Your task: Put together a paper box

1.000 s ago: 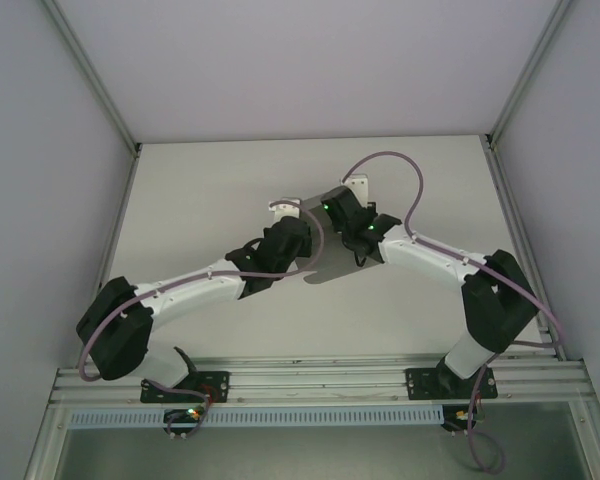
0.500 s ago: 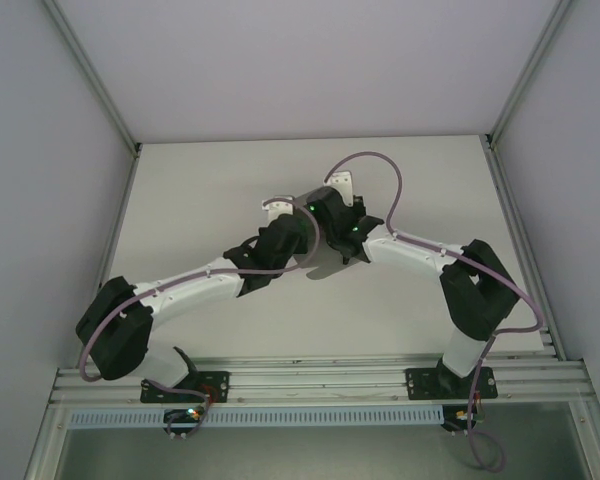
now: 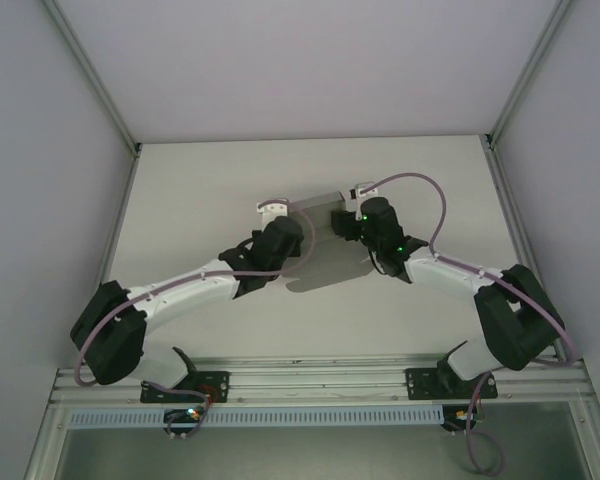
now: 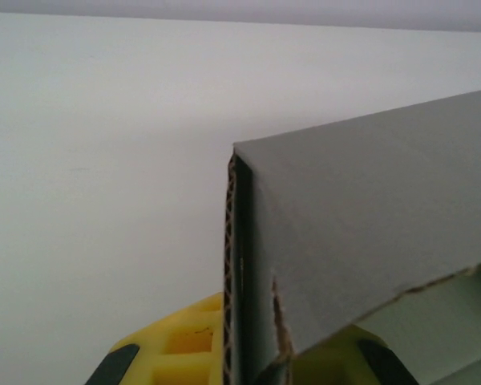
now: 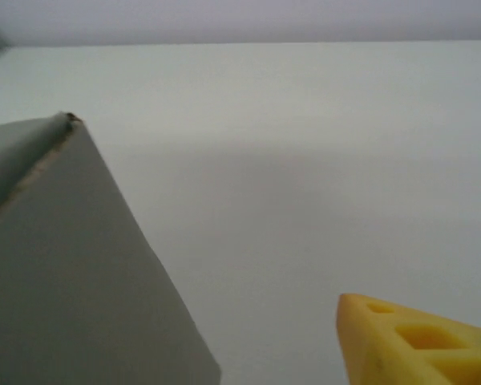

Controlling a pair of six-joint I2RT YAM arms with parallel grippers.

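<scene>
1. Left end effector [image 4: 256, 357] pinches the paper box [image 4: 369, 224] by its corrugated edge, yellow fingers [image 4: 184, 349] narrow on the card.
2. Grey and partly folded, the paper box is over the middle of the bench [image 3: 210, 190], with a ragged tear near the gripped edge.
3. Right end effector [image 3: 344, 220], at the box's right side, is spread apart. Its visible finger [image 5: 417, 345] stands clear of the card, bare bench between.

paper box [image 3: 327, 252], matte grey corrugated card, partly folded, torn flap edge, at centre of table [image 3: 200, 190]
</scene>
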